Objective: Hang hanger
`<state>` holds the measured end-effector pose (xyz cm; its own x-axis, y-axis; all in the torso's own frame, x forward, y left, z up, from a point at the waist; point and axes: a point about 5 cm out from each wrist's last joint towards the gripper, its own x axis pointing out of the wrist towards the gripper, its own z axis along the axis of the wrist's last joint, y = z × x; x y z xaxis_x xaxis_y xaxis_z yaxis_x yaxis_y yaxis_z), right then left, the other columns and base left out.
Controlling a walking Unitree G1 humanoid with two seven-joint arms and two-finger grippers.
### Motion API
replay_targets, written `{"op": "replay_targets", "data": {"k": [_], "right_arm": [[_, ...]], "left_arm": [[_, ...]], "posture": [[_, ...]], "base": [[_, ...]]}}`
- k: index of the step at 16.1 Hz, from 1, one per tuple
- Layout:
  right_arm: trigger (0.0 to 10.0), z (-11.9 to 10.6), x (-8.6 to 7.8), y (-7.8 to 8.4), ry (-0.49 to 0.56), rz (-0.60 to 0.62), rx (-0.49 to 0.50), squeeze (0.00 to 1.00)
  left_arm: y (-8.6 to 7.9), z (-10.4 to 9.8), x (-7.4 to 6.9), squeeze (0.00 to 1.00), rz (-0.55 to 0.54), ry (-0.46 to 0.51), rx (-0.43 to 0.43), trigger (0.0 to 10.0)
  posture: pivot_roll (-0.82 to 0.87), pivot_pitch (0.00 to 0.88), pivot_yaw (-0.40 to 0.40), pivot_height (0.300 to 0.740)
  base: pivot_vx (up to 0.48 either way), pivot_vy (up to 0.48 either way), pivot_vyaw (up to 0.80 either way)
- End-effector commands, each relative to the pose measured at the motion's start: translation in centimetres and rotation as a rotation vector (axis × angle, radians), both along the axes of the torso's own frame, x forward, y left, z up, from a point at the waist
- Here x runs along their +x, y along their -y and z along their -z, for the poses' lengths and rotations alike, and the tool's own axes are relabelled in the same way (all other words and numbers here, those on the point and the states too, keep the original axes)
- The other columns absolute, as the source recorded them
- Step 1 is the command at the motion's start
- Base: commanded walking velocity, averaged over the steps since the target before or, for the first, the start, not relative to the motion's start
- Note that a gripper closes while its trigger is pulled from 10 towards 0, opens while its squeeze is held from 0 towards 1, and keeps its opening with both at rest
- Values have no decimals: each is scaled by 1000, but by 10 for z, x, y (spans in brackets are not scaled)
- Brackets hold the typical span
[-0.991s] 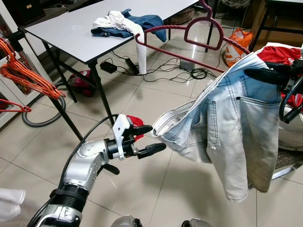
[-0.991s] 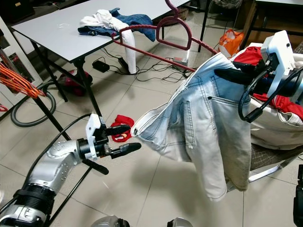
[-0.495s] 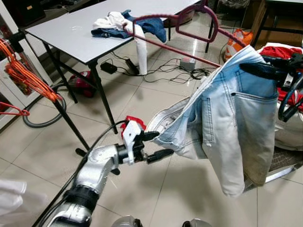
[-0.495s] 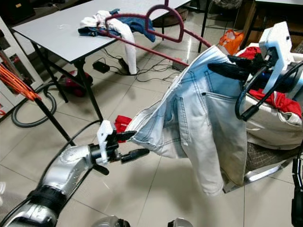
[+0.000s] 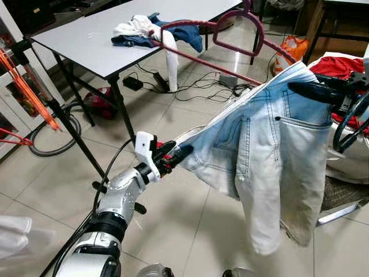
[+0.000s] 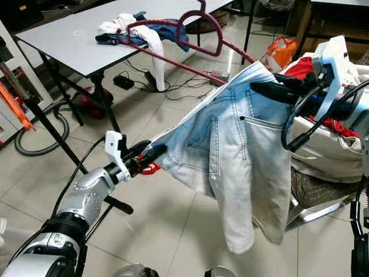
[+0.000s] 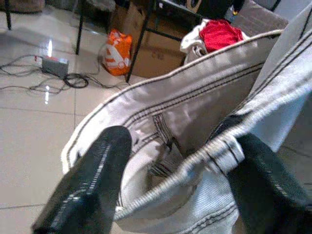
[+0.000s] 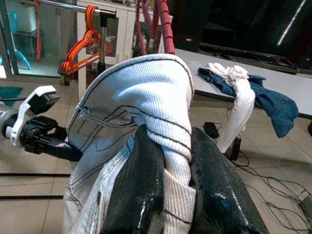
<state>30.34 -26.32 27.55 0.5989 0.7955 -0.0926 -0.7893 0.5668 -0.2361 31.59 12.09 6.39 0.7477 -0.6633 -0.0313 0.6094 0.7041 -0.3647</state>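
Observation:
Pale blue jeans (image 5: 271,150) hang spread out in mid-air over a maroon hanger (image 8: 165,27), whose hook sticks up behind them. My right gripper (image 5: 295,88) holds the top right of the jeans, its black fingers (image 8: 141,195) shut on a fold of denim. My left gripper (image 5: 176,154) is lower on the left, open around the waistband edge (image 7: 204,156). The cloth hangs from my right gripper.
A grey table (image 5: 86,43) with a heap of clothes (image 5: 155,29) stands at the back left. Orange hangers (image 5: 26,86) hang on a rack at the far left. Cables and a red vacuum (image 5: 98,101) lie under the table; a basket with red cloth (image 5: 340,66) is at the right.
My left gripper has moved to the jeans' waistband, its fingers open around the edge. The jeans, which hung slack, still hang that way.

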Motion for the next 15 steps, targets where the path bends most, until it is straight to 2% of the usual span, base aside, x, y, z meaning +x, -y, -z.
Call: {"op": "replay_targets", "data": {"k": [1, 6, 7, 8, 10, 12, 13, 15], "right_arm": [[0, -16, -5, 0, 80, -7, 35, 0], [0, 4, -4, 3, 30, 29, -9, 0], [0, 11, -4, 5, 16, 37, -51, 0], [0, 15, -4, 6, 9, 44, -79, 0], [0, 33, -6, 12, -20, 59, -209, 0], [0, 40, -7, 13, -28, 59, -252, 0], [0, 45, -7, 13, -34, 58, -259, 0], [0, 41, -5, 9, -14, 57, -219, 0]], "left_arm": [[-6, -3, 3, 0, -17, 18, 3, 0], [0, -5, 0, 0, 76, 50, -7, 0], [-1, -7, -1, 0, 110, 65, 7, 0], [-2, -9, -1, 0, 136, 79, 34, 0], [-13, -18, 1, 0, 204, 126, 113, 0], [-20, -22, 3, 0, 213, 141, 143, 0], [-26, -27, 6, 0, 215, 152, 161, 0], [-21, -22, 4, 0, 223, 144, 215, 0]], "posture": [[-205, 0, 97, 740], [-203, 0, 97, 740], [-203, 0, 98, 740], [-204, 0, 98, 740], [-204, 0, 99, 740], [-202, 0, 100, 740], [-198, 0, 100, 740], [-198, 0, 99, 740]], "base": [[0, 0, 0], [0, 0, 0], [0, 0, 0], [0, 0, 0], [0, 0, 0], [0, 0, 0], [0, 0, 0], [0, 0, 0]]}}
